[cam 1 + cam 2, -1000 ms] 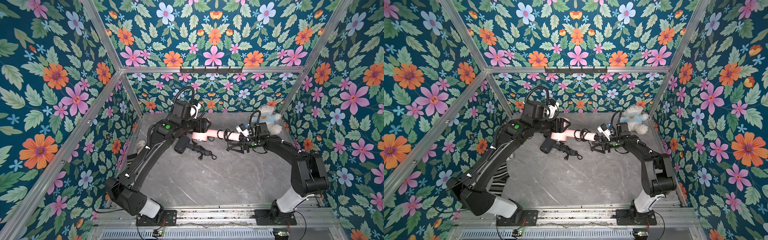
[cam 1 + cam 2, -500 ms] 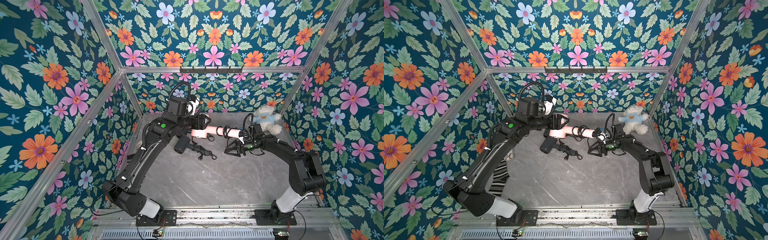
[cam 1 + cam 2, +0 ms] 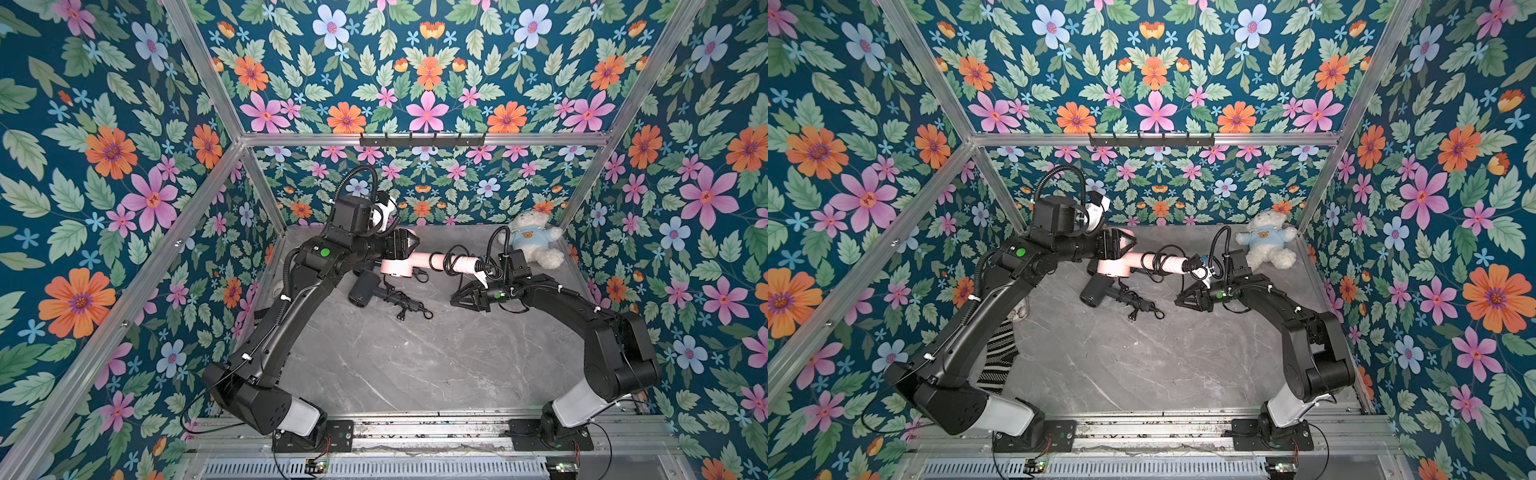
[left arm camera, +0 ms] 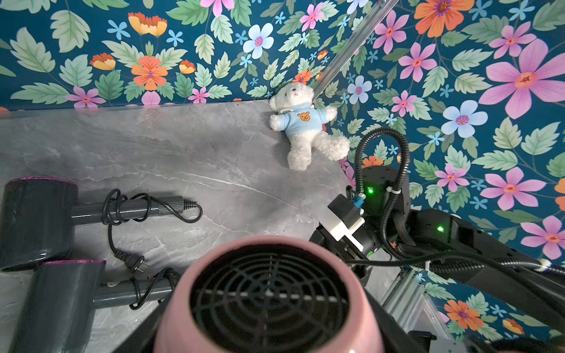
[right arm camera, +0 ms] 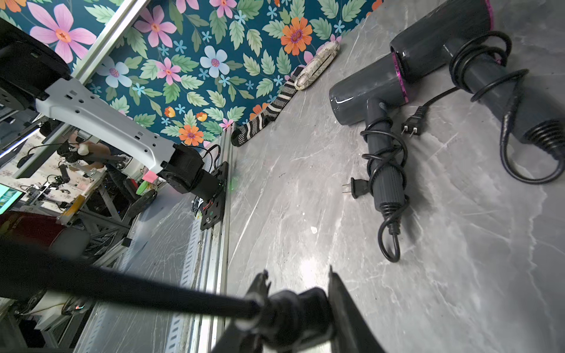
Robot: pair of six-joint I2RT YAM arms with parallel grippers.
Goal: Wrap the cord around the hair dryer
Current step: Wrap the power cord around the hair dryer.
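Observation:
In both top views a pink hair dryer (image 3: 397, 266) (image 3: 1113, 262) hangs above the table's back middle, its handle pointing right. My left gripper (image 3: 406, 246) is shut on its head. The left wrist view fills with its rear grille (image 4: 269, 299). A black cord (image 3: 451, 262) loops round the handle and runs off its end. My right gripper (image 3: 457, 297) (image 5: 296, 284) sits just below and in front of the handle's end, closing on the cord's plug (image 5: 293, 308). The cord (image 5: 122, 290) stretches away from the plug.
Two dark grey hair dryers (image 3: 365, 291) (image 5: 370, 97) with wrapped cords lie on the table under the pink one. A white teddy bear (image 3: 534, 245) sits in the back right corner. A striped sock (image 3: 996, 353) and a pale pouch (image 5: 318, 65) lie along the left wall.
My right gripper has barely moved, and its jaws have narrowed onto the plug. The left arm has shifted the pink dryer slightly.

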